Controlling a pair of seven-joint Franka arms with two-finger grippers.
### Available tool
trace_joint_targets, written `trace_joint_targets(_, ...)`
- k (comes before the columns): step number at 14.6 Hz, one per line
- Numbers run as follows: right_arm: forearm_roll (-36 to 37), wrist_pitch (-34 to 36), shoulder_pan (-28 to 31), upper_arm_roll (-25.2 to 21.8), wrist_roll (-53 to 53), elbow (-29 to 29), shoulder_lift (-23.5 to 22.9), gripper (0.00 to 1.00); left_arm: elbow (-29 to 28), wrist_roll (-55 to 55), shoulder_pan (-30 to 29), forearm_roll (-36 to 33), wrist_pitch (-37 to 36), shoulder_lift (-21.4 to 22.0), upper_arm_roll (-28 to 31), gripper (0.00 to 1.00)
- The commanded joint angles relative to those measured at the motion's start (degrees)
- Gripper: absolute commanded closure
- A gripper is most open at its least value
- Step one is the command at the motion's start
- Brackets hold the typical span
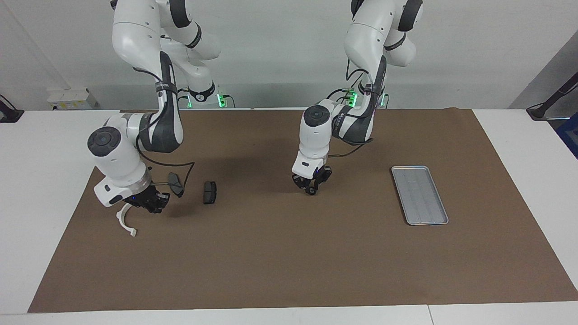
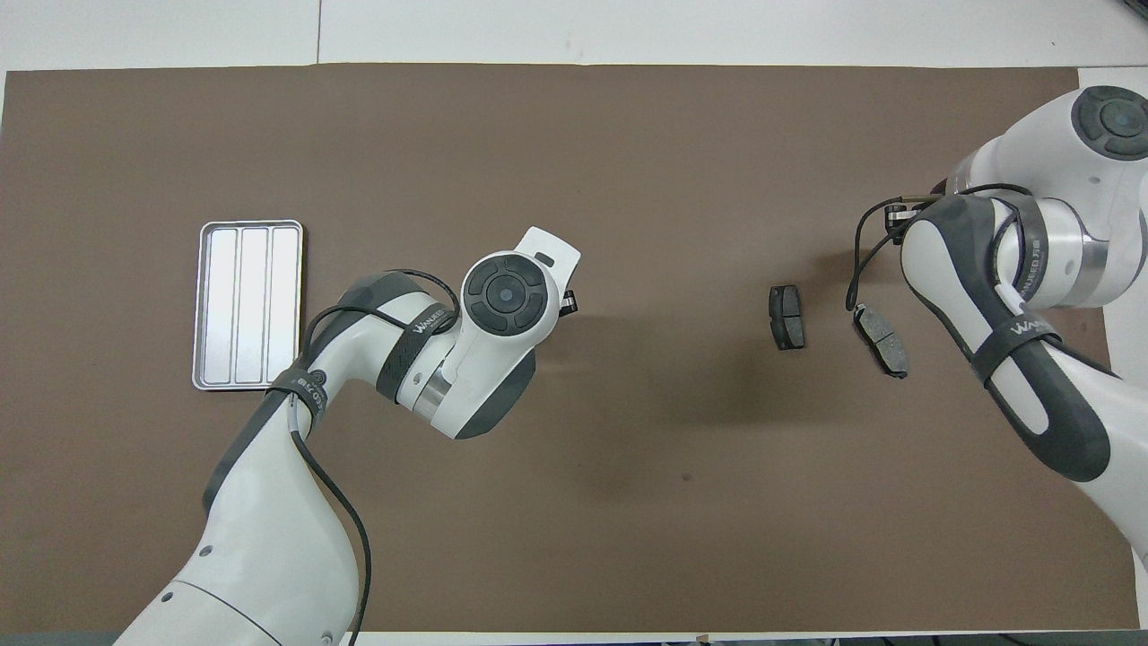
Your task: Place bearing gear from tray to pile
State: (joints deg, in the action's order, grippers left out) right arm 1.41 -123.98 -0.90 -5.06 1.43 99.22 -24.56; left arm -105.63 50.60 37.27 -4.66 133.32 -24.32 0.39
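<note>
Both fingers (image 1: 153,204) pinched, something held

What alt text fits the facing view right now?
Left gripper hangs over bare brown mat between the empty silver-grey metal tray and two dark grey brake-pad pieces; right gripper is low by the white semicircular plastic bracket.

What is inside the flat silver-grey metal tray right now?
Nothing shows in the flat silver-grey metal tray: both views give only its bare ribbed floor, and no arm covers it. The left gripper hangs over the brown mat beside it.
</note>
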Motion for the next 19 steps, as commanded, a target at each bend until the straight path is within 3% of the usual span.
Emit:
trace_joint_targets(1, -0.1, -2.3, 1.4, 0.8, 0.8, 0.4, -1.7, 1.0, -3.5, 1.5, 1.6, -1.4, 3.0, 1.3, 1.1, 0.98)
trace_joint_targets(3, -0.1, -4.3, 1.4, 0.8, 0.8, 0.4, -2.9, 1.0, -3.6, 1.5, 1.6, -1.4, 3.1, 1.3, 1.1, 0.96)
trace_joint_targets(4, -0.4, -4.5, 1.5, 0.8, 0.8, 0.4, -3.5, 1.0, -3.6, 1.4, 1.6, -1.4, 2.9, 1.3, 1.1, 0.79)
trace_joint_targets(5, -0.4, -4.9, 1.6, 0.8, 0.8, 0.4, -3.7, 1.0, -3.4, 1.2, 1.5, -1.7, 2.7, 1.4, 1.1, 0.26)
trace_joint_targets(6, -0.5, -5.6, 1.6, 0.8, 0.8, 0.5, -3.8, 1.0, -3.1, 0.9, 1.5, -3.1, 1.8, 1.5, 1.2, 0.0)
trace_joint_targets(10, -0.5, -6.7, 1.6, 0.8, 0.8, 0.7, -4.5, 1.0, 0.7, -1.5, -2.2, -3.5, -2.2, 2.3, 1.3, 0.0)
trace_joint_targets(14, -0.7, -6.9, 1.6, 0.8, 1.5, 1.3, -4.4, 1.0, 1.0, -13.6, -10.9, -2.7, -7.8, 9.5, 0.8, 0.0)
trace_joint_targets(17, -0.6, -6.8, 1.2, 0.8, 2.5, 1.2, -4.4, 0.18, 0.2, -28.0, -19.8, -1.5, -9.2, 10.9, 1.0, 0.0)
trace_joint_targets(18, -0.6, -6.7, 1.2, 0.8, 2.4, 1.1, -4.3, 0.04, -0.6, -33.8, -23.3, -1.5, -9.1, 11.1, 1.0, 0.0)
trace_joint_targets(19, -0.4, -6.2, 0.9, 0.8, 2.3, 1.1, -3.8, 0.0, -1.6, -39.6, -26.9, -1.4, -8.7, 11.5, 1.0, 0.0)
